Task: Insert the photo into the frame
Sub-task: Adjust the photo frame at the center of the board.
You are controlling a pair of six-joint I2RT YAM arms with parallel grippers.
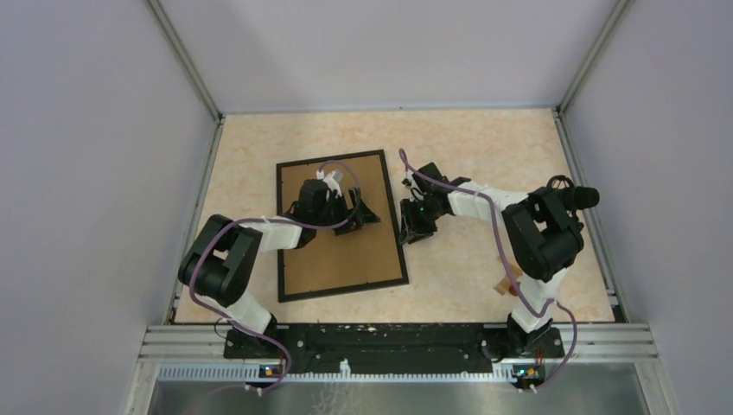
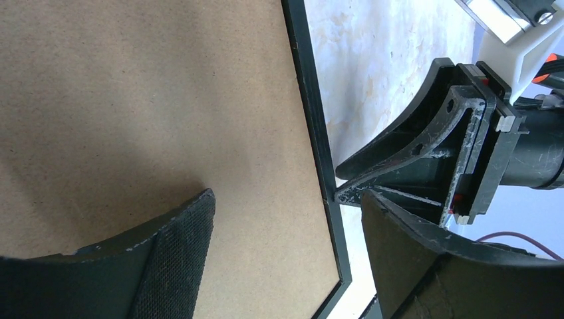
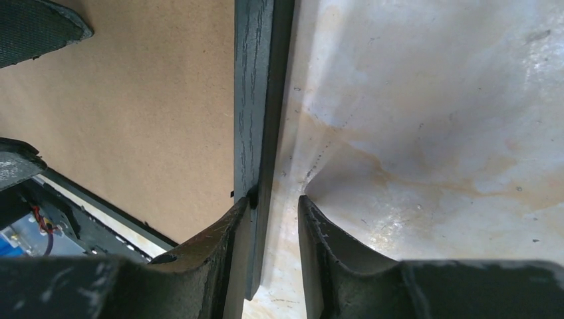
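Observation:
The frame (image 1: 346, 259) lies flat at the table's left middle, back side up, with brown backing board inside a thin black border (image 2: 312, 113). The photo is hidden. My left gripper (image 1: 356, 210) hovers over the backing near the frame's right edge, its jaws wide apart (image 2: 286, 199) and nothing between them. My right gripper (image 1: 408, 226) sits at that same right edge. Its jaws (image 3: 273, 201) straddle the black border (image 3: 253, 100): the left finger touches the border, while the right finger stands off it over bare table.
The marbled beige tabletop (image 1: 484, 147) is bounded by grey walls and metal rails on all sides. A small tan object (image 1: 506, 284) lies by the right arm's base. The two grippers are close together at the frame's right edge.

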